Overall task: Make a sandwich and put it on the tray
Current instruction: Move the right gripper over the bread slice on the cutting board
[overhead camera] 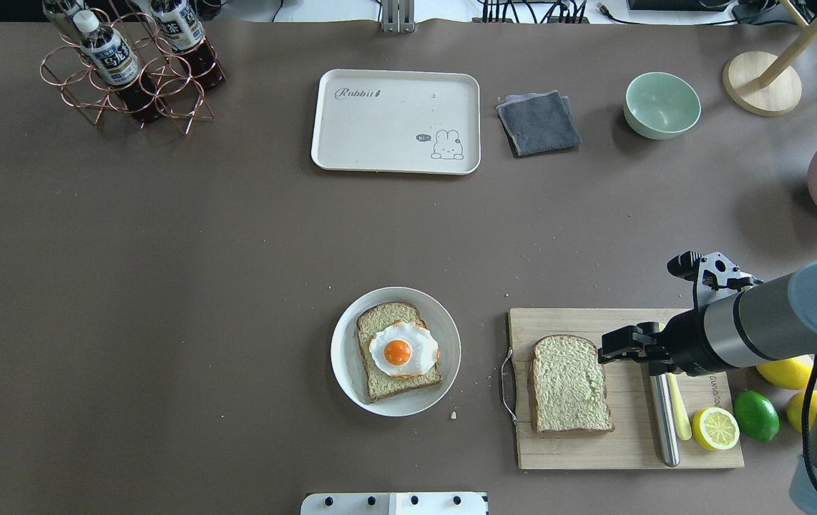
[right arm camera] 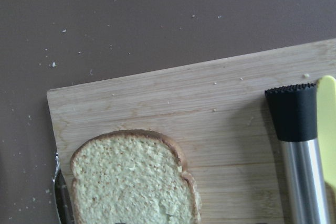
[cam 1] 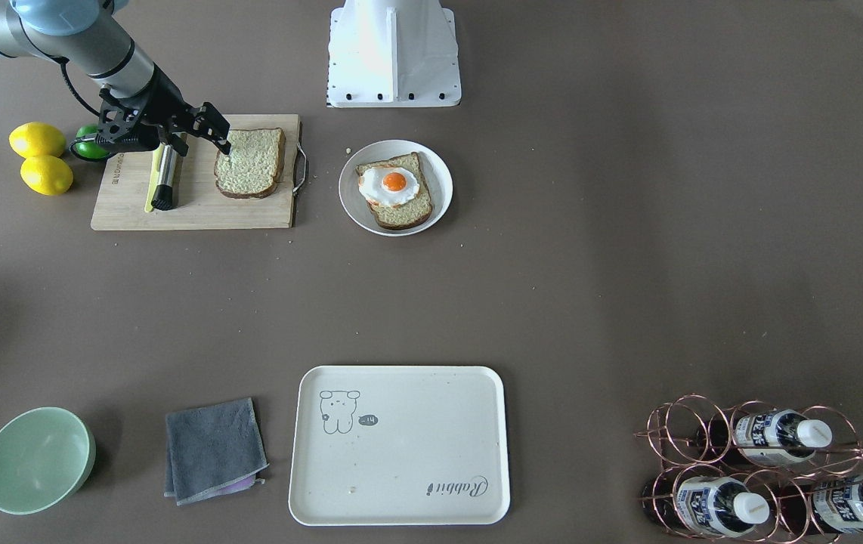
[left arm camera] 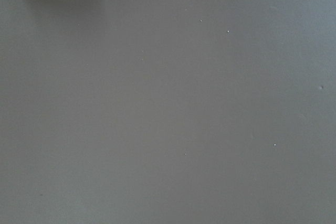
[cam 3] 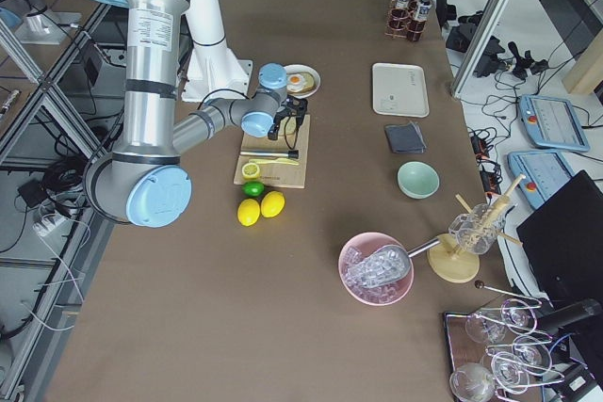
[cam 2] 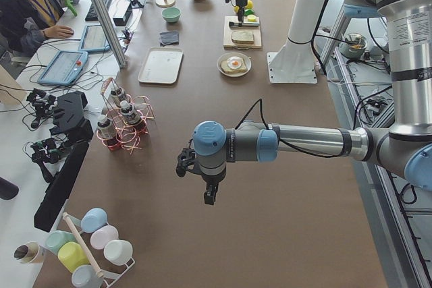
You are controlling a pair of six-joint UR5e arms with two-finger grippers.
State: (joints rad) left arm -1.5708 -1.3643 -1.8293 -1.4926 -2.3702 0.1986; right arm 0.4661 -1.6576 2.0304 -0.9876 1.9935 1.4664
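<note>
One bread slice [cam 1: 404,215] lies on a round white plate [cam 1: 351,198] a little above the middle of the front-facing view, with a fried egg [cam 1: 388,186] on top of it, yolk up and uncovered. The second slice [cam 1: 250,163] lies flat and bare on a wooden cutting board [cam 1: 128,208] to the left of the plate, near the board's handle end. The tray [cam 1: 416,461] sits well apart from both, at the bottom centre of that view, with only a few crumbs on it. The right hand [cam 1: 203,140] hangs over the board at the left edge of the second slice, its fingers spread apart and holding nothing. Just left of it on the board lies a steel-handled tool [cam 1: 165,178] with a yellow strip beside it. Two lemons [cam 1: 37,140] and a lime [cam 1: 88,148] rest on the brown surface [cam 1: 590,302] off the board's left end. A grey cloth [cam 1: 214,450] and a green bowl [cam 1: 36,461] sit left of the tray, and a copper bottle rack [cam 1: 771,468] stands at the lower right. The left hand [cam 2: 210,197] hovers over bare surface in the foreground of the left side view, and I cannot tell how its fingers are set.
</note>
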